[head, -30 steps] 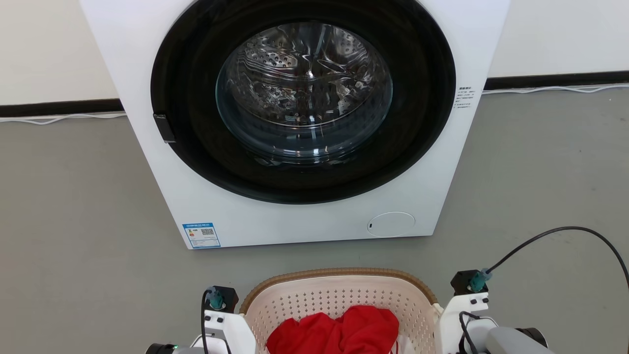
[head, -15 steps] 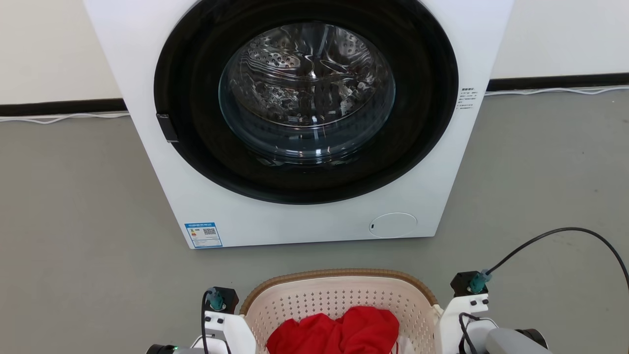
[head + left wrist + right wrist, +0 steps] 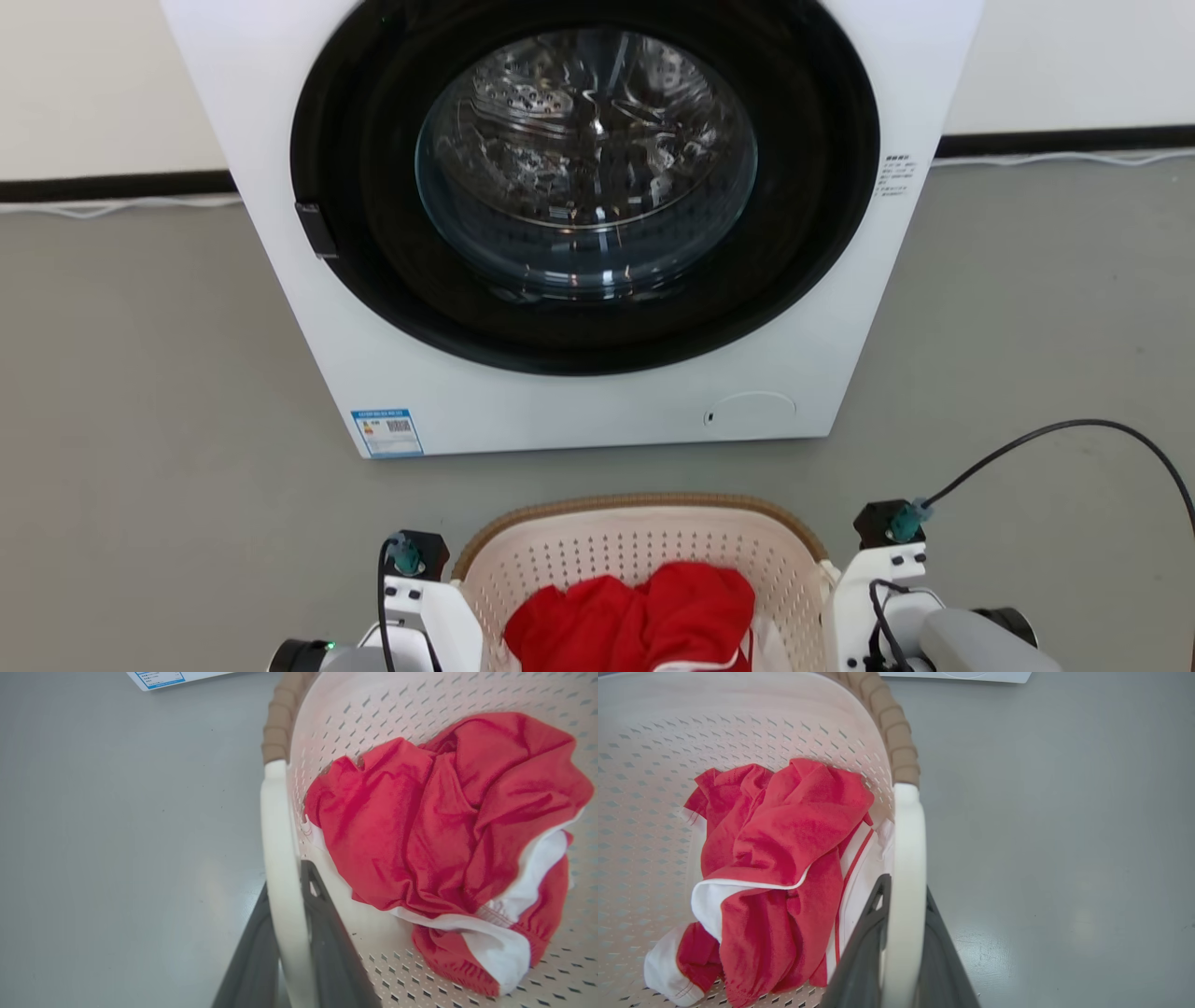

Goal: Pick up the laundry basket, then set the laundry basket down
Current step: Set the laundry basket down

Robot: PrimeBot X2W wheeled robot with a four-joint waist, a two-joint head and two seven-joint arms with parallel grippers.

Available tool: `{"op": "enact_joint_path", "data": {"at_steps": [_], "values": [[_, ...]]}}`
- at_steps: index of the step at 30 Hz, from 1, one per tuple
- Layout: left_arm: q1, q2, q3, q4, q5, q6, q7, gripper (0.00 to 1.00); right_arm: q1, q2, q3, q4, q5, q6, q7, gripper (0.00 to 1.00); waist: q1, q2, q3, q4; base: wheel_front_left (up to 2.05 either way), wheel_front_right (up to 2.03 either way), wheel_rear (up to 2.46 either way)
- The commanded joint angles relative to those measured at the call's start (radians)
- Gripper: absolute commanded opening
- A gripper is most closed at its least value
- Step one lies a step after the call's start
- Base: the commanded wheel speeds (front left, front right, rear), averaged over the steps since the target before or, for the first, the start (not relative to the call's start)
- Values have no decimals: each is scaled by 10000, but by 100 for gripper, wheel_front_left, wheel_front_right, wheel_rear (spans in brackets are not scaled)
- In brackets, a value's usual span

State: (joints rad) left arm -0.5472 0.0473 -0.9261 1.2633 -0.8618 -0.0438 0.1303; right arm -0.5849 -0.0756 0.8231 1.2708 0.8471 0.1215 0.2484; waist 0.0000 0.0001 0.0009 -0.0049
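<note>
Laundry basket (image 3: 635, 551), left pincer (image 3: 286, 877) clamped on its left handle (image 3: 275, 826), right pincer (image 3: 906, 884) clamped on right handle (image 3: 909, 830)

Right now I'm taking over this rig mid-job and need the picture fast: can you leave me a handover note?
Left gripper: fingers shut on the left handle of the laundry basket.
Right gripper: fingers shut on the right handle.
The basket is in front of the washer, apart from it, holding red clothes.
Done: both handles gripped.
Unclear: whether it is off the floor.
Left: lift if needed, then set it down.
</note>
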Motion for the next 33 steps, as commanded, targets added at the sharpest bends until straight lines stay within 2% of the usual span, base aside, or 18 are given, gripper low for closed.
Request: {"op": "enact_joint_path", "data": {"at_steps": [1, 7, 24, 33], "values": [[-592, 30, 122, -170, 27, -19, -178, 0, -437, 254, 186, -325, 89, 92, -209, 0, 0, -1, 77, 14, 0, 0, 0], [-1222, 68, 102, -89, 112, 71, -494, 0, -822, 254, 248, -346, 45, 92, -800, 0, 0, -1, 996, 88, 0, 0, 0], [-3648, 557, 352, -5, 251, 270, -2168, 0, -2891, 254, 187, -90, -518, 92, -3040, 0, 0, -1, 4887, 243, 0, 0, 0], [-4516, 644, 453, 49, 289, 383, -3101, 0, -3846, 254, 13, 139, -1109, 92, -4210, 0, 0, -1, 6315, 156, 0, 0, 0]]}}
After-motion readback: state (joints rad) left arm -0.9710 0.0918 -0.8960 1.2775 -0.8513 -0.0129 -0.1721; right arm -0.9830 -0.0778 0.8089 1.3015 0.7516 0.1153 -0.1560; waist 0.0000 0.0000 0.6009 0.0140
